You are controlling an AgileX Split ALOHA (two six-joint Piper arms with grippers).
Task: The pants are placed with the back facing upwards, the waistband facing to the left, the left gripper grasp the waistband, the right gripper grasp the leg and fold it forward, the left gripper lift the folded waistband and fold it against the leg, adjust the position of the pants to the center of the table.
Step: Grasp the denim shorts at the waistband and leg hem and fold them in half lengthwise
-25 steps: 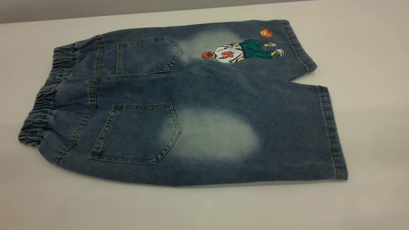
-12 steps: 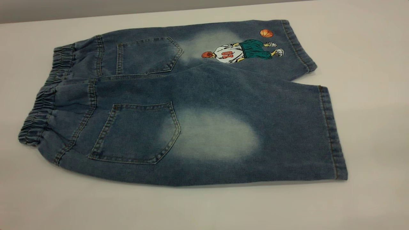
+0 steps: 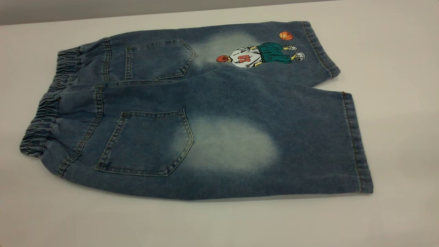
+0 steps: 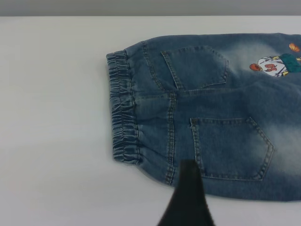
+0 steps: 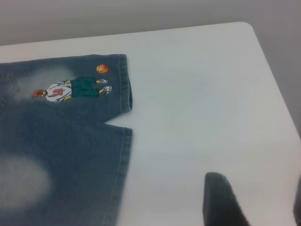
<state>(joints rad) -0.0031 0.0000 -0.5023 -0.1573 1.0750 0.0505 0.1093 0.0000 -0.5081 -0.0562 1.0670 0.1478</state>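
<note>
Pants (image 3: 205,113) lie flat (back up) on table (image 3: 394,68); finger state: cannot tell.

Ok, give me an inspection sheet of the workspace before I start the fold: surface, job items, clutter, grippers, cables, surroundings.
Surface: plain white table, smooth, bare around the garment.
Job's things: short blue denim pants lie flat, back pockets up, elastic waistband toward the left arm's side; the wide leg with the pale faded oval is nearest the camera, unfolded.
Clutter: nothing seen.
Grippers: left gripper hangs above the pants near the waistband, one dark finger showing; right gripper hangs over bare table beyond the leg hems, open, holding nothing.
Cables: nothing seen.
Surroundings: grey background behind the table's far edge.
</note>
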